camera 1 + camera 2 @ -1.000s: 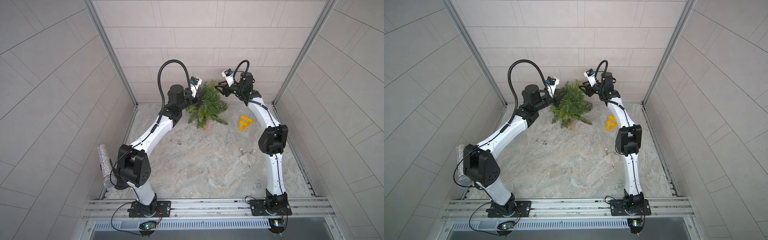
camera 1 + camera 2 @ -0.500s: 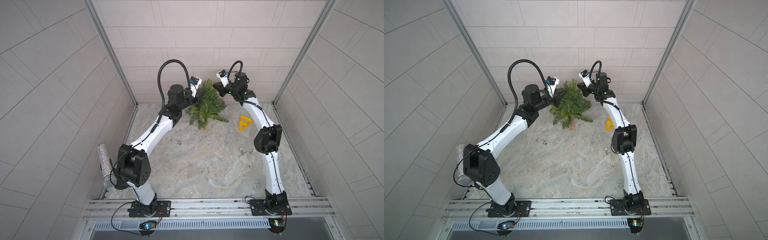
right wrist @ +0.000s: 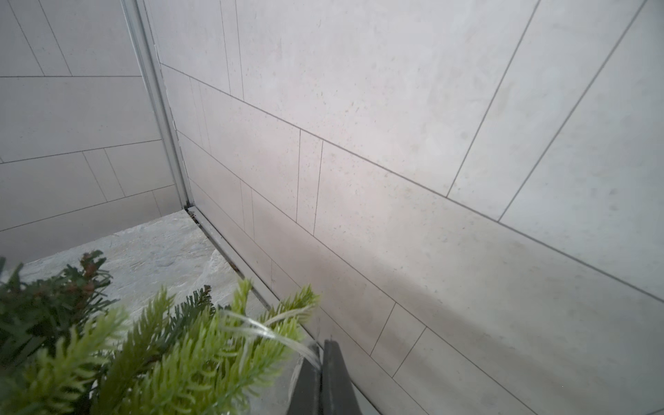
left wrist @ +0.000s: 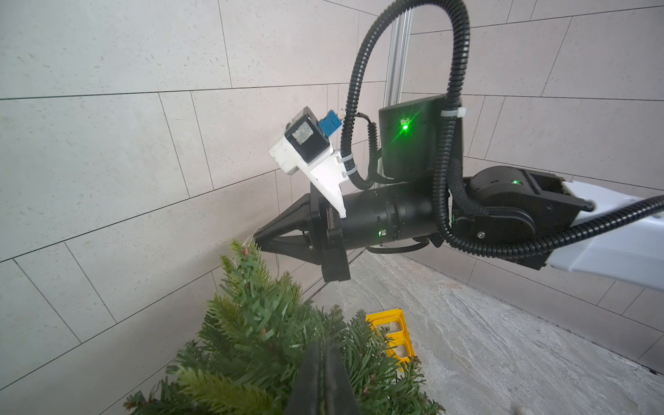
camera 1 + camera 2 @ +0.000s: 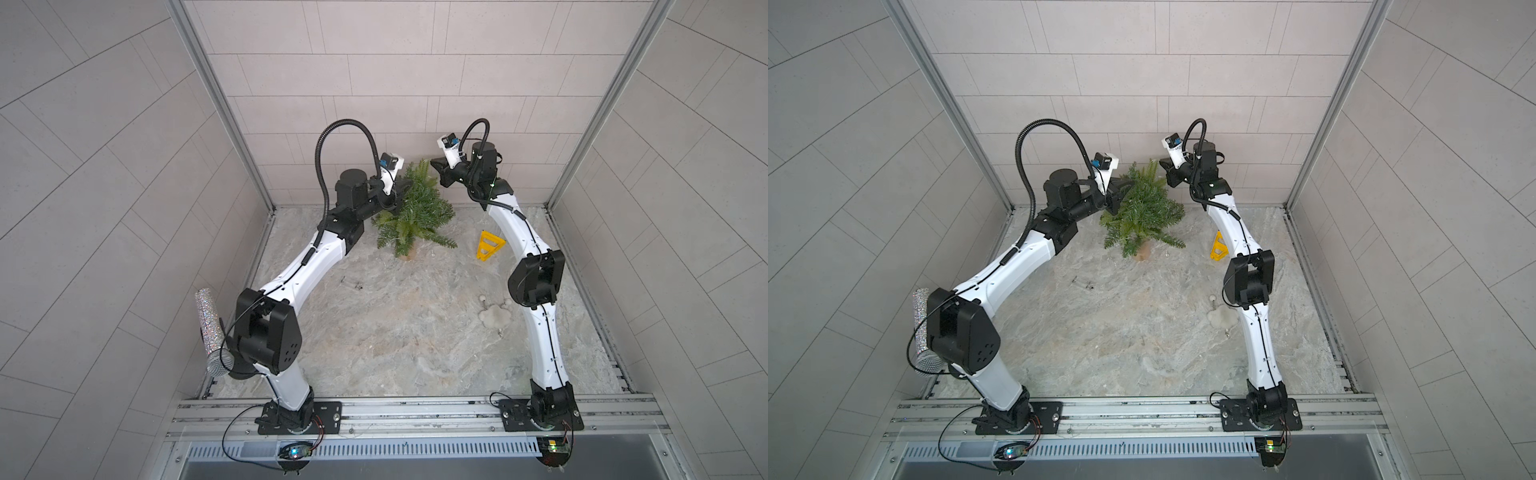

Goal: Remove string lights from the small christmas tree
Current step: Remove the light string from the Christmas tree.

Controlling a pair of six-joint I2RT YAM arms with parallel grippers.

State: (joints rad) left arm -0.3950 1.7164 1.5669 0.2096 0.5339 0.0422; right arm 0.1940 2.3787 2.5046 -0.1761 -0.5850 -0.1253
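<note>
Overhead, in both top views, the small christmas tree (image 5: 415, 212) stands near the back wall. The left gripper (image 5: 399, 193) is pushed into its side and the right gripper (image 5: 436, 164) sits at its tip. In the left wrist view, the left fingers (image 4: 309, 373) are pressed together among the branches. In the right wrist view, the right fingers (image 3: 305, 381) pinch the string lights (image 3: 266, 330), a clear strand running off the needles.

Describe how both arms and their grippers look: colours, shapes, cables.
The left arm and right arm have white links and black joint housings. Each carries a ribbed black conduit to the wrist and a white camera bracket with a blue connector. The left gripper and right gripper are black and taper to wedges. A green light glows on the right wrist.
</note>
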